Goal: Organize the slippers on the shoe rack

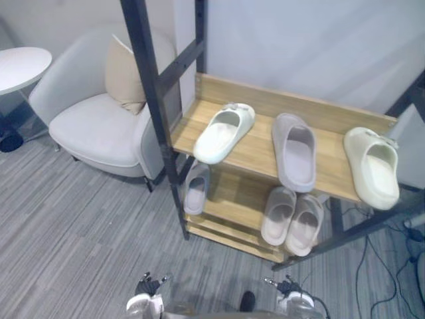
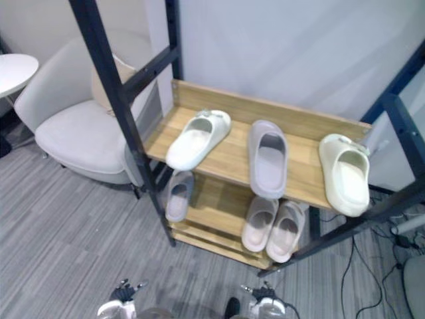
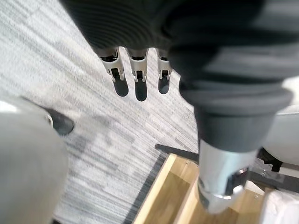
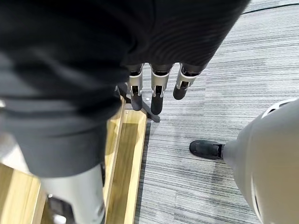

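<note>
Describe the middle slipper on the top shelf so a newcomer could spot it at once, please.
Find the wooden shoe rack beside the armchair. On its top shelf, the mauve-grey slipper lies between the left cream slipper and the right cream slipper, the only grey one there.

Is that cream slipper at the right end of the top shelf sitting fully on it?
No, it overhangs. The cream rubber slipper lies sole-down, its near end poking past the front edge of the wooden top shelf.
</note>
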Robot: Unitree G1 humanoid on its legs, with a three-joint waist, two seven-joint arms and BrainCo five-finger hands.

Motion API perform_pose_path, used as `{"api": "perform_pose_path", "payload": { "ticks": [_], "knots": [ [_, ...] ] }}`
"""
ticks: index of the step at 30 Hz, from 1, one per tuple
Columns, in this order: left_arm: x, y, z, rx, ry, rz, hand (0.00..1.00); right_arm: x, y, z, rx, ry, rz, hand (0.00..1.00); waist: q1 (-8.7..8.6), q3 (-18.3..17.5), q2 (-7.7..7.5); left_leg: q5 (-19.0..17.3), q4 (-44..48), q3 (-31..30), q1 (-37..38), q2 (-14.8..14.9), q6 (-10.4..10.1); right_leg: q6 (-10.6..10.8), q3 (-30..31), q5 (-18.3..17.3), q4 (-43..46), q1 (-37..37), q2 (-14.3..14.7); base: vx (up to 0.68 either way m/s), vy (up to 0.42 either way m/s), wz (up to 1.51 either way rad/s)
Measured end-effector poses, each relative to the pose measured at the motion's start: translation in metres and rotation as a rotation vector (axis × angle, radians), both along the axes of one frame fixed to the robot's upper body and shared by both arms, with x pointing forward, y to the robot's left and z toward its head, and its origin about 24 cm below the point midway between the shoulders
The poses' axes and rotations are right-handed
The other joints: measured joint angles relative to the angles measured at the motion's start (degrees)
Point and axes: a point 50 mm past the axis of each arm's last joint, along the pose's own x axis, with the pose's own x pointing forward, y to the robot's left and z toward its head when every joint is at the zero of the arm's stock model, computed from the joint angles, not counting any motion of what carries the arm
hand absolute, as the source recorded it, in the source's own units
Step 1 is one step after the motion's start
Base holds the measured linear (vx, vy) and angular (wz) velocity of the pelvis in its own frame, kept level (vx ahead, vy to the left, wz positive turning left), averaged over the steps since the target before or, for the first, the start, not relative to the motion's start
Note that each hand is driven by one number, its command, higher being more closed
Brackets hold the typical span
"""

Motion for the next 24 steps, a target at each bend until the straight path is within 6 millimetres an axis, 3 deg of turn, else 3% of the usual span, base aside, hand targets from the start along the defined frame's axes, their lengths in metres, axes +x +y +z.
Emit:
{"api": "perform_pose_path", "payload": {
  "ticks": [2,5,7,8,10,16,24],
  "knots": [
    [0.0,0.002,0.001,0.018,0.004,-0.008,0.0,0.001,-0.003,0.002,-0.022,-0.011,-0.013,0.0,-0.57,-0.02,0.1,-0.32,-0.03,0.3,-0.05,0.1,-0.52,-0.01,0.38,0.01,-0.01,-0.29,0.14,0.0,0.006,-0.14],
    [0.002,0.001,0.001,0.032,0.007,-0.038,0.0,0.022,-0.013,0.021,-0.078,-0.154,-0.028,0.0,-0.89,-0.17,0.57,-0.75,-0.28,2.34,-0.13,0.75,-0.95,-0.15,2.32,0.12,-0.01,-1.68,1.05,0.03,0.003,-0.37],
    [0.002,-0.001,0.0,0.034,0.01,-0.052,0.0,0.044,-0.024,0.053,-0.147,-0.348,-0.042,0.0,-2.05,-0.37,0.95,-0.76,-0.65,3.36,0.07,1.46,-0.89,-0.05,3.7,0.44,0.05,-2.31,1.95,0.11,-0.003,-0.27],
    [0.002,-0.001,0.0,0.034,0.01,-0.054,0.0,0.048,-0.027,0.06,-0.161,-0.389,-0.043,0.0,-2.33,-0.45,1.0,-0.76,-0.85,3.57,0.14,1.62,-0.89,-0.06,3.95,0.46,0.14,-2.46,2.14,0.15,-0.005,-0.25],
    [0.0,-0.002,0.0,0.039,0.016,-0.07,0.0,0.06,-0.032,0.095,-0.216,-0.563,-0.05,0.0,-3.43,-0.58,1.13,-0.73,-1.38,4.9,1.47,2.29,-0.88,-0.3,5.21,0.72,0.38,-2.77,3.1,0.14,-0.001,-0.37],
    [0.001,-0.005,0.0,0.056,0.019,-0.134,0.0,0.051,-0.032,0.153,-0.332,-0.814,-0.032,0.0,-4.52,-0.74,1.37,-0.76,-2.21,6.34,3.95,2.06,-0.86,-0.27,8.7,0.75,0.37,-2.51,3.75,0.08,0.011,-0.39],
    [0.001,-0.008,0.0,0.075,0.025,-0.21,0.0,0.057,-0.015,0.204,-0.365,-1.075,0.029,0.0,-5.0,-0.76,1.37,-2.26,-2.11,6.52,4.13,2.21,-0.06,0.02,9.93,1.24,-0.06,-3.01,4.15,-0.02,-0.002,-0.08]
  ]
}}
